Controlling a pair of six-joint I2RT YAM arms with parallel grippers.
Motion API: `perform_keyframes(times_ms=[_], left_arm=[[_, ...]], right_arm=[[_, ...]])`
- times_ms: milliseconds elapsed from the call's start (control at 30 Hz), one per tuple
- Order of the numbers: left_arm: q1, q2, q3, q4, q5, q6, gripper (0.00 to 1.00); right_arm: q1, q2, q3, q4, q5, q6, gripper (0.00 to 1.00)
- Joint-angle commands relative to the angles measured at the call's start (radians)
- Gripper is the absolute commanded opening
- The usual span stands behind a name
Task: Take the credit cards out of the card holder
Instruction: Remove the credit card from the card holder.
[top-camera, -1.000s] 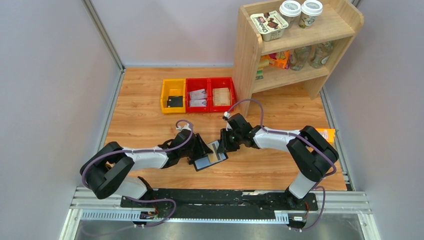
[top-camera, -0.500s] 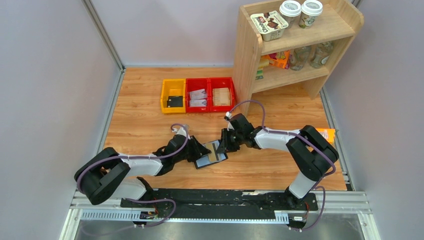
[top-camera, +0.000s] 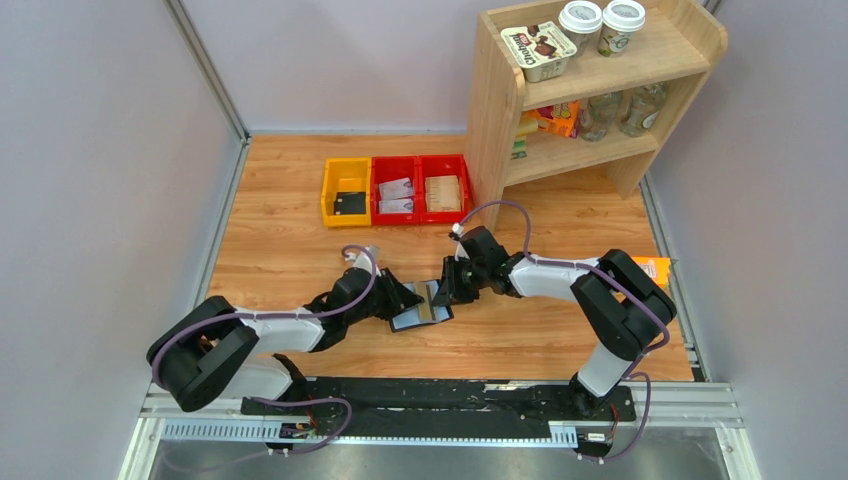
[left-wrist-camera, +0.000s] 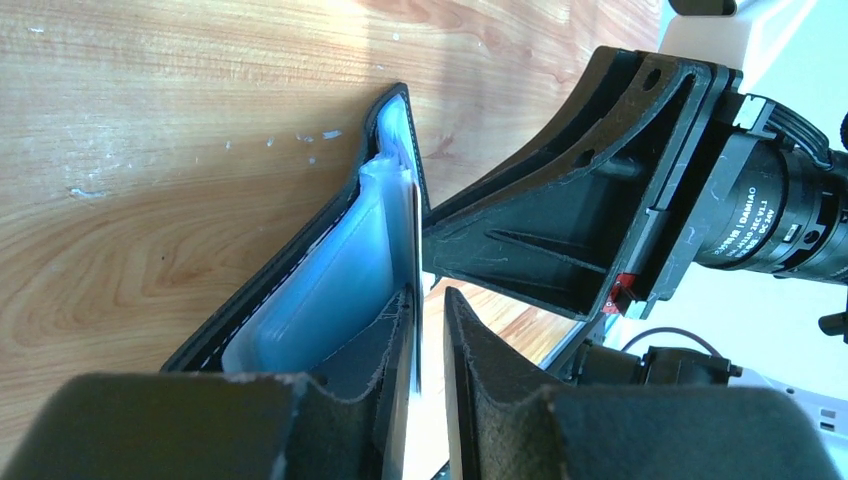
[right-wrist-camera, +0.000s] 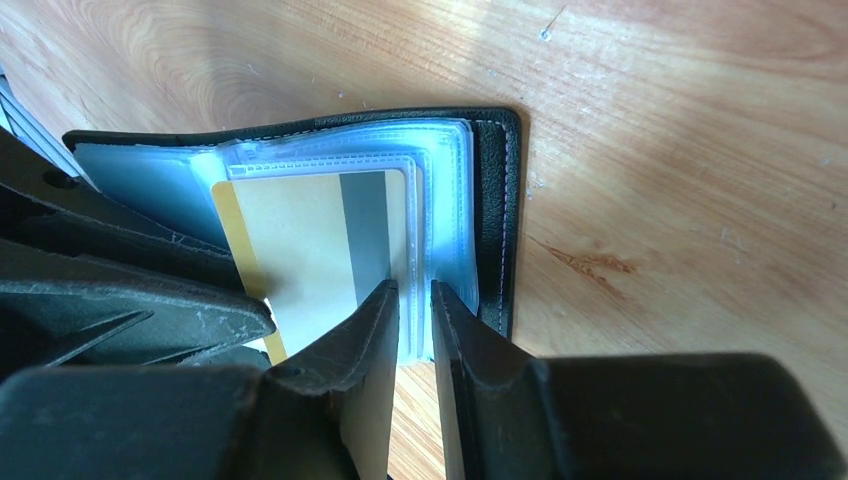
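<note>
The card holder (top-camera: 418, 318) lies open on the wood between my two grippers, black outside with blue lining (left-wrist-camera: 300, 290) and clear sleeves (right-wrist-camera: 445, 200). A card (right-wrist-camera: 300, 240) sticks out of a sleeve; its showing face is cream with a gold edge and a grey stripe. In the left wrist view its thin edge (left-wrist-camera: 415, 250) runs between my fingers. My left gripper (top-camera: 406, 298) (left-wrist-camera: 428, 295) is narrowly open around that edge, with a gap on one side. My right gripper (top-camera: 446, 292) (right-wrist-camera: 413, 288) is part open at the sleeve edge of the card holder.
At the back stand a yellow bin (top-camera: 330, 190) holding a black card (top-camera: 350, 203) and two red bins (top-camera: 397, 165) with whitish cards. A wooden shelf (top-camera: 495, 110) with cups and bottles stands back right. An orange carton (top-camera: 655, 268) lies by the right arm.
My left arm has lifted its gripper a little. The card holder's raised half has come up steeper from the table. The right arm has hardly moved.
</note>
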Motion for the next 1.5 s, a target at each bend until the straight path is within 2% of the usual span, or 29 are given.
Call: perform_keyframes(times_ms=[0, 100, 200, 500, 733, 1067, 1267, 1467], left_arm=[[-0.008, 0.024, 0.002, 0.164, 0.063, -0.017, 0.19], [-0.008, 0.003, -0.009, 0.146, 0.043, -0.017, 0.09], [-0.008, -0.048, -0.009, 0.058, 0.010, -0.005, 0.00], [-0.008, -0.247, -0.044, -0.268, -0.095, -0.043, 0.00], [-0.007, -0.326, -0.061, -0.476, -0.151, -0.106, 0.00], [-0.008, -0.272, -0.072, -0.431, -0.132, -0.107, 0.00], [-0.008, -0.267, -0.072, -0.422, -0.132, -0.100, 0.00], [-0.008, -0.261, -0.092, -0.395, -0.128, -0.120, 0.00]], right_arm=[[0.011, 0.041, -0.018, -0.011, 0.022, -0.001, 0.25], [0.010, 0.041, -0.019, -0.014, 0.028, 0.001, 0.25], [0.010, 0.047, -0.018, -0.020, 0.033, 0.004, 0.24], [-0.004, 0.072, -0.013, -0.037, 0.048, 0.019, 0.22], [-0.006, 0.054, -0.010, -0.038, 0.050, 0.019, 0.22], [0.022, -0.048, 0.034, 0.090, -0.088, 0.015, 0.24], [0.059, 0.046, 0.102, 0.153, -0.145, 0.050, 0.21], [0.060, 0.133, 0.087, 0.169, -0.135, 0.073, 0.14]])
